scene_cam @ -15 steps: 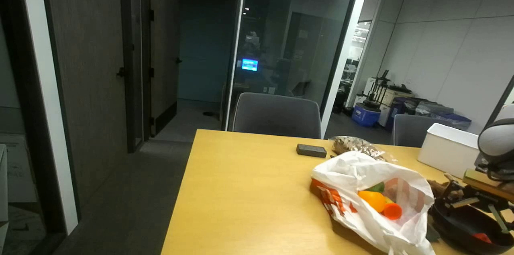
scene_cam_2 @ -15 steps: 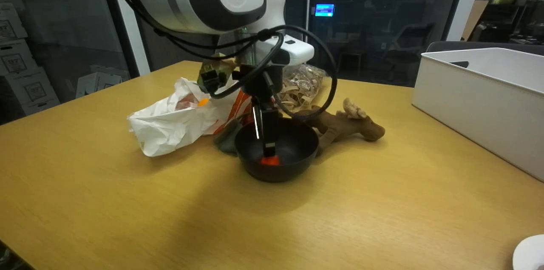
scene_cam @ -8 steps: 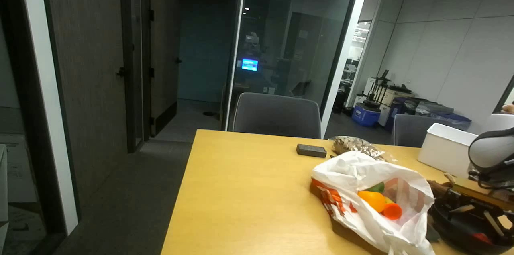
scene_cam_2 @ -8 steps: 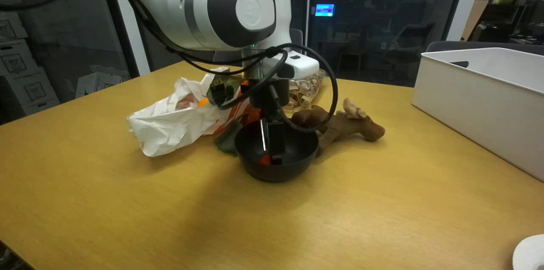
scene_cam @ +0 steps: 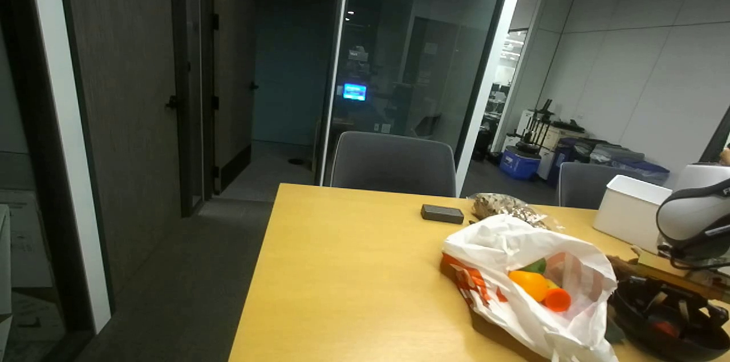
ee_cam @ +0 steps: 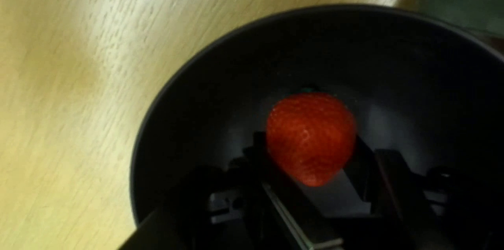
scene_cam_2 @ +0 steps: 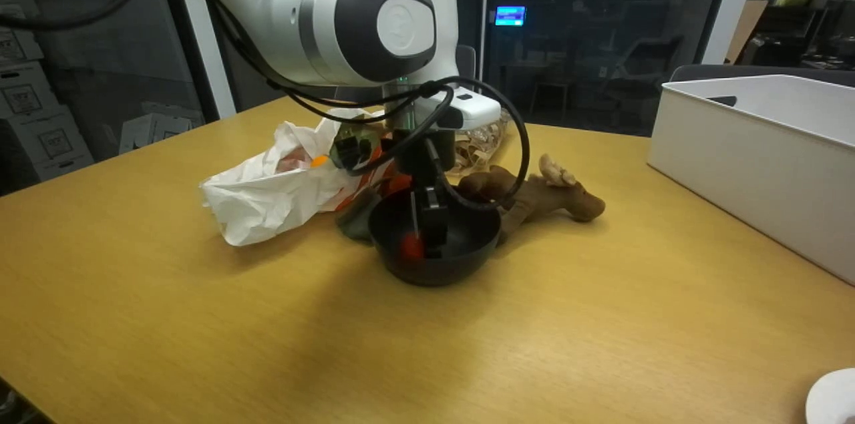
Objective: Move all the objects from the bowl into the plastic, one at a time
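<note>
Gripper (ee_cam: 310, 149) is down in the black bowl (ee_cam: 179, 96), fingers (ee_cam: 293, 202) at both flanks of the strawberry (ee_cam: 311, 134); reads as grasping it, going by the gap. Change over the last second: fingers drew in from a wider spread and the berry shifted between them. Berry's inside the bowl, apparently not lifted, the only piece I can spot there; fingers hide part of the floor. White bag (scene_cam: 527, 325) is near, mouth gaping, orange fruit (scene_cam: 528, 284) already inside. If the grip holds, probably the last transfer: lift, carry, release.
</note>
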Controlling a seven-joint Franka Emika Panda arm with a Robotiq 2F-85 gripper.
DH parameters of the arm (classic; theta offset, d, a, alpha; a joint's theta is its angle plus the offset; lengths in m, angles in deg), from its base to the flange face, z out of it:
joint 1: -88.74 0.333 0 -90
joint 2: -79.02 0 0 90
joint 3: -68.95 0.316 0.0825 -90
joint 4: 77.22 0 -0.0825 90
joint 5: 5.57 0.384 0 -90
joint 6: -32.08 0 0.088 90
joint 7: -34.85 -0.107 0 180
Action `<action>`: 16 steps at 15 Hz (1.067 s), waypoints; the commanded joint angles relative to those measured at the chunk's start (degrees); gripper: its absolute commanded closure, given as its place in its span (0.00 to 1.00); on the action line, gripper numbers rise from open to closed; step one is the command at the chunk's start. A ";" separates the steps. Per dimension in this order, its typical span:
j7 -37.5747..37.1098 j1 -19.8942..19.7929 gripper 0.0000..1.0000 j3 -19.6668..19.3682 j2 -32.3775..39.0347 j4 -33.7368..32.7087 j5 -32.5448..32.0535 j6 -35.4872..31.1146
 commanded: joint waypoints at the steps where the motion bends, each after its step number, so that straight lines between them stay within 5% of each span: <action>1: -1.21 1.41 0.77 -1.48 -1.94 -0.83 -1.42 1.67; 11: 8.85 2.08 0.77 1.95 -16.54 2.37 1.24 1.16; 16: 12.76 5.03 0.77 8.70 -22.81 2.80 0.13 0.99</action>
